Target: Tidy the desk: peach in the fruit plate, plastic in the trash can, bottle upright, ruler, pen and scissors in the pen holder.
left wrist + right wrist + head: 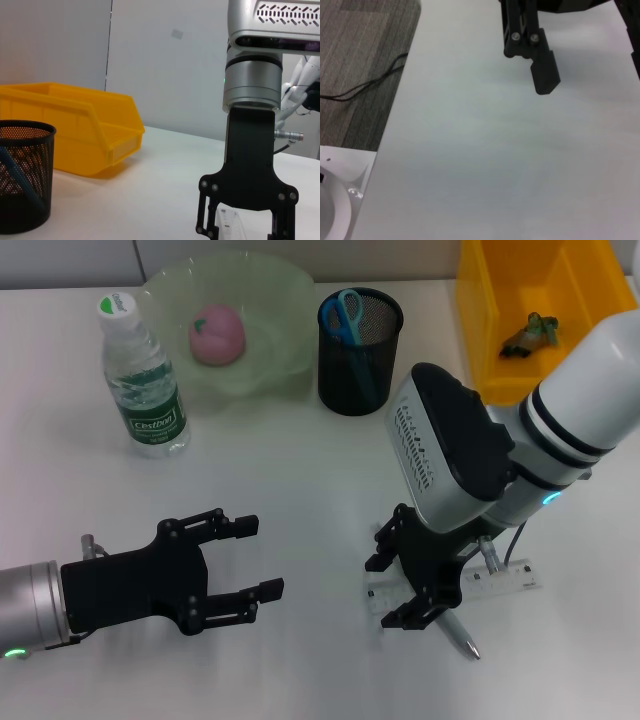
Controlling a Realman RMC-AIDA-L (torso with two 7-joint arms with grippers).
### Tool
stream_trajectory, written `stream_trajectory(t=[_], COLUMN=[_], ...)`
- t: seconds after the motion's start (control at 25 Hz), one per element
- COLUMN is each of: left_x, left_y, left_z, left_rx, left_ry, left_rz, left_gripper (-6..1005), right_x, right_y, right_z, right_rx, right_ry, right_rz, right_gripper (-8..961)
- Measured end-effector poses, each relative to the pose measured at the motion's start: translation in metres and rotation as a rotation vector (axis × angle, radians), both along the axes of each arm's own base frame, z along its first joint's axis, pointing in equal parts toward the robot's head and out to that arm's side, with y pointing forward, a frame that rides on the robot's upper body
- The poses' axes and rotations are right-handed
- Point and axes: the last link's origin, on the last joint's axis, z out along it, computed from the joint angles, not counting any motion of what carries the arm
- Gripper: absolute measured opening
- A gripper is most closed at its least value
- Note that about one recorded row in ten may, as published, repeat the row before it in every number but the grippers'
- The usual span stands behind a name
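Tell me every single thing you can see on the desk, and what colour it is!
water bottle: one, clear with green label, upright, far left.
fruit plate: one, pale green, beside the bottle.
peach: one, pink, in the fruit plate.
pen holder: one, black mesh, centre back.
scissors: one, blue handles, in the pen holder.
trash can: one, yellow, far right.
plastic: one scrap, greenish, in the trash can.
ruler: one, clear, under the right gripper.
pen: one, silver, by the ruler.
left gripper: black, open, near left.
right gripper: black, open, over the ruler.
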Motion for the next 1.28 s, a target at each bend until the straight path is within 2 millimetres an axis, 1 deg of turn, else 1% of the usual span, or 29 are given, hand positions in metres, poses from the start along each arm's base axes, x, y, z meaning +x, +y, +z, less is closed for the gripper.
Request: stream_trajectory(t=[1.12,1.28], left_x=[-0.0013,-0.0012], left_y=[-0.0010,-0.0011], left_z=[0.0017,0.0017], left_rx=[0.004,0.004], left_ry=[-0.012,-0.013], left_rz=[0.020,0.019], left_gripper=[785,785], right_x=[0.0018,0.0027], right_y=[-0.0015,-0.0018], right_z=[-0.0063,-0.0082], right_rx=[-0.008,-0.007], right_ry=[-0.024,-0.031], right_rz=[0.026,0.032], right_gripper=[611,586])
